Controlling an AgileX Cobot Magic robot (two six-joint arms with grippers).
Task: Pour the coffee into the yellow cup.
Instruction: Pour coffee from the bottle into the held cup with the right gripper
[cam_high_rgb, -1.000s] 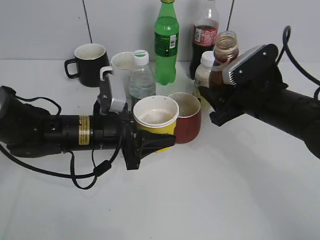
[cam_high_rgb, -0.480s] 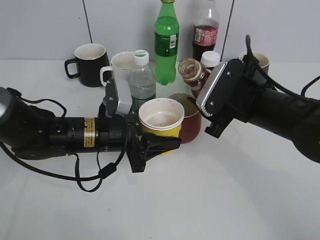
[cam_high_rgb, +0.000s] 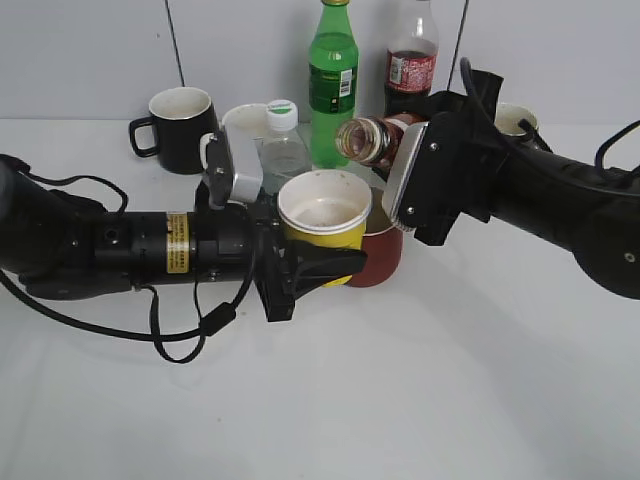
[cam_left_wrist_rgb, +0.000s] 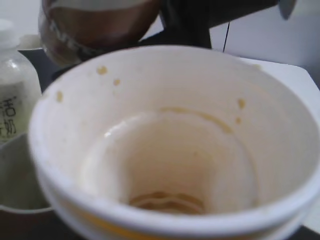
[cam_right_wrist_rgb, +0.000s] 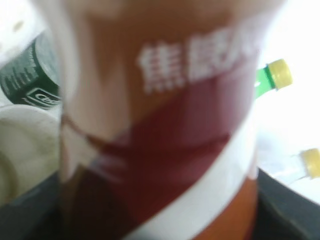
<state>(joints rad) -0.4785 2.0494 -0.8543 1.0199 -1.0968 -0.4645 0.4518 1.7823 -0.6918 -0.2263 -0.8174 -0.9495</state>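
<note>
Exterior view first: your left gripper was clamped on the yellow cup, holding it upright above the table, just in front of a red cup. Your right gripper was clamped on the coffee bottle, which lay tipped nearly level, its open mouth pointing left and sitting above and just behind the yellow cup's rim. Behind stood a black mug, a white mug, a small water bottle, a green bottle and a cola bottle; your right arm hid what lay behind it, save for one cup rim.

Left wrist view gave you what the exterior could not: the yellow cup's white inside, stained with brown drips on the wall and a thin ring of brown liquid at the bottom. The coffee bottle's neck hung at the upper left, beyond the rim. The fingers themselves did not show.

Right wrist view was nearly filled by the coffee's blurred brown-and-cream label, with brown liquid visible at the lower edge. The green bottle, yellow-capped, peeked past it on the right. The jaws showed dark at the lower corners there.
</note>
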